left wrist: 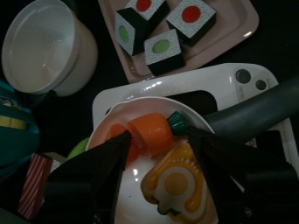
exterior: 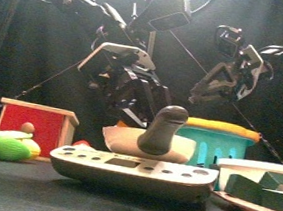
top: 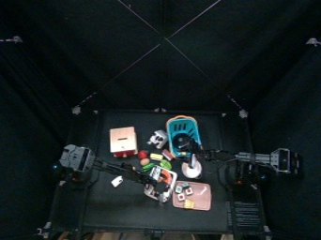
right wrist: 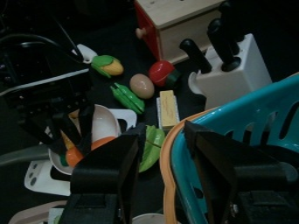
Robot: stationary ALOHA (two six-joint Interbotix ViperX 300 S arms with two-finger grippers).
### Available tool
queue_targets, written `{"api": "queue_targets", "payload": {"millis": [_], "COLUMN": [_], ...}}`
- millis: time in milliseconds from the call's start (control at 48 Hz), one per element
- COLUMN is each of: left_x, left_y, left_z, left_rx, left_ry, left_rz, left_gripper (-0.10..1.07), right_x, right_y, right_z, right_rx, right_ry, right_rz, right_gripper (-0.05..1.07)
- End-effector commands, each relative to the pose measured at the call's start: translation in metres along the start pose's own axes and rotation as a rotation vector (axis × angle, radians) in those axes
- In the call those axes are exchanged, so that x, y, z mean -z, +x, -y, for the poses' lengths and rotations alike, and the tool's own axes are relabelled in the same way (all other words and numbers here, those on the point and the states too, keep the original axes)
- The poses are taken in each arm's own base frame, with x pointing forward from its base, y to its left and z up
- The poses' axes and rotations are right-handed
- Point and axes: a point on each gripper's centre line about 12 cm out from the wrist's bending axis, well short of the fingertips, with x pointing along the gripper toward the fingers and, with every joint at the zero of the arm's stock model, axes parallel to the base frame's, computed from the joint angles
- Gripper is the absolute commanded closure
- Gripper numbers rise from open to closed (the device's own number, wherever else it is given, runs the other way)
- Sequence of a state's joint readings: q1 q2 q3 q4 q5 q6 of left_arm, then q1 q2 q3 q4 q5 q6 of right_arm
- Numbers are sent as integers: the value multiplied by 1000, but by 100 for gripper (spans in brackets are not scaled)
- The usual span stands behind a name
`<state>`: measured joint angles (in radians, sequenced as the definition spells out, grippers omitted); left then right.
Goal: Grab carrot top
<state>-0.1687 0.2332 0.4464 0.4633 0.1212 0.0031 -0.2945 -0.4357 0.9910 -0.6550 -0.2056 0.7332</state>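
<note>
Currently the left gripper [left wrist: 149,179] hangs with its jaws spread wide, straddling the orange plastic carrot piece [left wrist: 147,133] that lies in the white bowl [left wrist: 114,129] directly below. The carrot's small green top [left wrist: 179,123] sits at the end of the orange body nearest the grey curved handle [left wrist: 251,116]. A toy halved yellow pepper lies just beside the carrot, closer to the jaws.

Procedure, as judged from this position:
1. Shift the jaws along the carrot until they bracket the green top, not the orange body.
2. Descend without catching the halved pepper or the bowl rim.
3. Close squarely; the top is small and likely to slip.

Farther off, the pink tray of sushi blocks [left wrist: 242,35] needs no attention. The right gripper [right wrist: 149,166] hovers over the teal basket [right wrist: 239,114], jaws parted and empty.
</note>
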Motion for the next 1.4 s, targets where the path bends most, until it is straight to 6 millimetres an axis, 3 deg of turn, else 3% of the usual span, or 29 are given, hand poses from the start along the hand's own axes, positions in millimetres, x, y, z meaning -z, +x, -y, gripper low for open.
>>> {"api": "queue_targets", "payload": {"millis": [0,479,1375], "left_x": [-11,-10,-23], "left_y": [-4,-4,-29], "left_z": [-8,-9,-17], "left_rx": [-19,-20,-43], "left_ry": [-2,-3,-42], "left_rz": [28,25,75], "left_gripper": [8,26,26], "right_x": [-9,-8,-6], "right_y": [-1,-1,-1], "right_z": [0,1,1], "right_rx": [-1,2,1], "right_ry": [0,2,2], "right_rz": [27,26,20], "right_gripper": [24,24,24]}}
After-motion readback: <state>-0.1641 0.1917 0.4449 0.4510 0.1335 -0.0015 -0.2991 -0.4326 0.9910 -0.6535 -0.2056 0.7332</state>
